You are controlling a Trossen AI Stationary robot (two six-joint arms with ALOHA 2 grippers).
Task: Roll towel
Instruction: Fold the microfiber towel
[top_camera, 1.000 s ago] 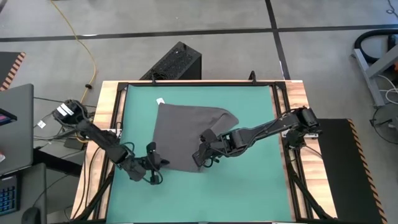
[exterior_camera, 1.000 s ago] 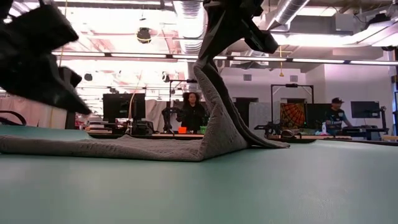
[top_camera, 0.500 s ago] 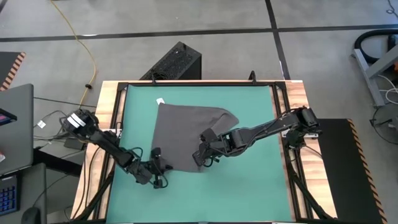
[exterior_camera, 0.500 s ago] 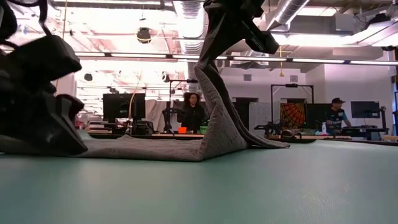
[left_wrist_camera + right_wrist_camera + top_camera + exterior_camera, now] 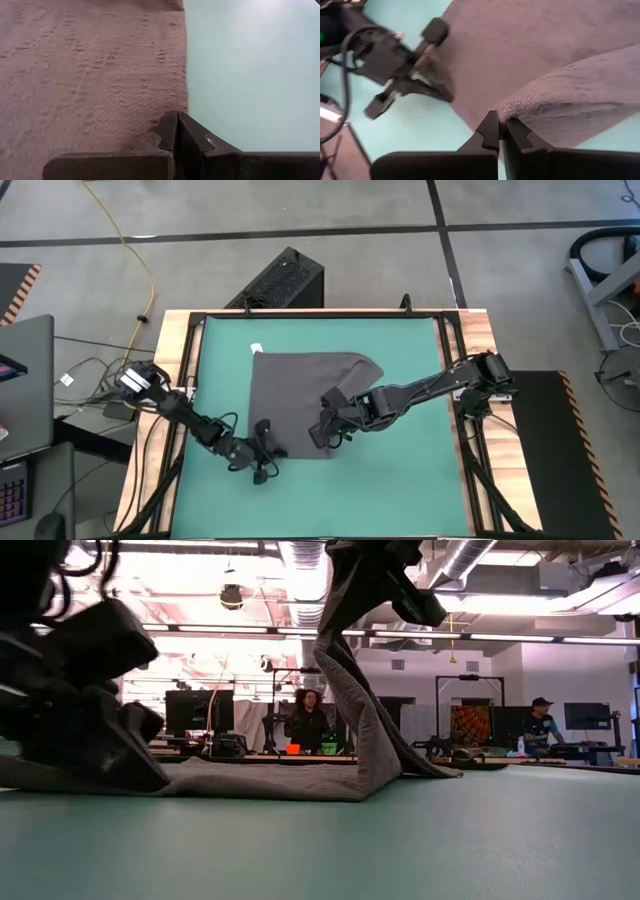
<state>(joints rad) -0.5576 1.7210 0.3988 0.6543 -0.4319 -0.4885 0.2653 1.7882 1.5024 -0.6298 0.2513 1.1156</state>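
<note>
The towel (image 5: pixel 300 395) lies mid-worktop, its near right corner lifted, pinched by the right pincer (image 5: pixel 322 432). The left pincer (image 5: pixel 262 463), pressed together, sits at the near left corner. A slipping pinch could drop the fold.

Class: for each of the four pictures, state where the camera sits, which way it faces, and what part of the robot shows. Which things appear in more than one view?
High: overhead, straight down; both arms, towel on green mat.
Low: table height, level into the room; right gripper lifting a towel corner.
Left wrist: on left arm; shut left gripper at the towel's edge.
Right wrist: on right arm; right gripper pinching towel, left gripper beyond.
Shared: towel, mat.
</note>
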